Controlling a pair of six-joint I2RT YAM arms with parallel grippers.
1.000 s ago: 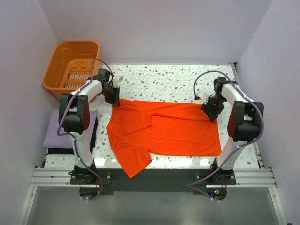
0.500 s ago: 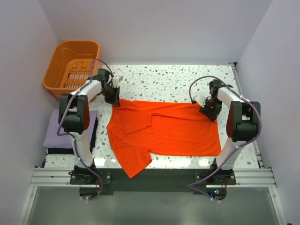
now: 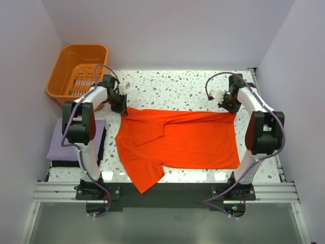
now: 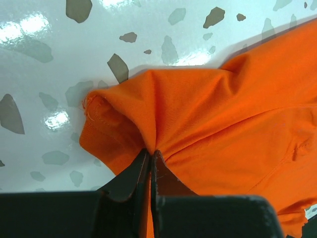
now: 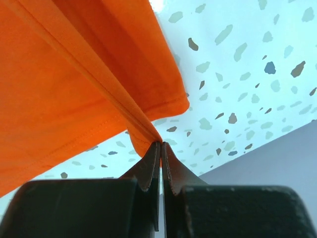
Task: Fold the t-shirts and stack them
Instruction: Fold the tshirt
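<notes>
The orange-red t-shirt [image 3: 183,142] lies spread across the table, with a sleeve hanging over the near edge. My left gripper [image 3: 123,108] is shut on its far left corner; in the left wrist view the fingers [image 4: 150,151] pinch a bunched fold of the orange cloth [image 4: 223,114] just above the table. At the far right corner, my right gripper [image 3: 231,108] is shut on the shirt; the right wrist view shows its jaws [image 5: 161,144] closed on the hem of the cloth [image 5: 74,84], lifted off the table. The lavender t-shirt [image 3: 60,141] lies folded at the left edge.
An orange slotted plastic basket [image 3: 78,71] stands at the far left corner, just behind the left arm. The lavender shirt rests on a dark pad [image 3: 101,147] beside the left arm's base. The white speckled table [image 3: 172,89] runs behind the shirt to the back wall.
My right gripper has closed on the shirt's far right corner and drawn it up and toward the back. My left gripper has barely moved, still holding its corner.
</notes>
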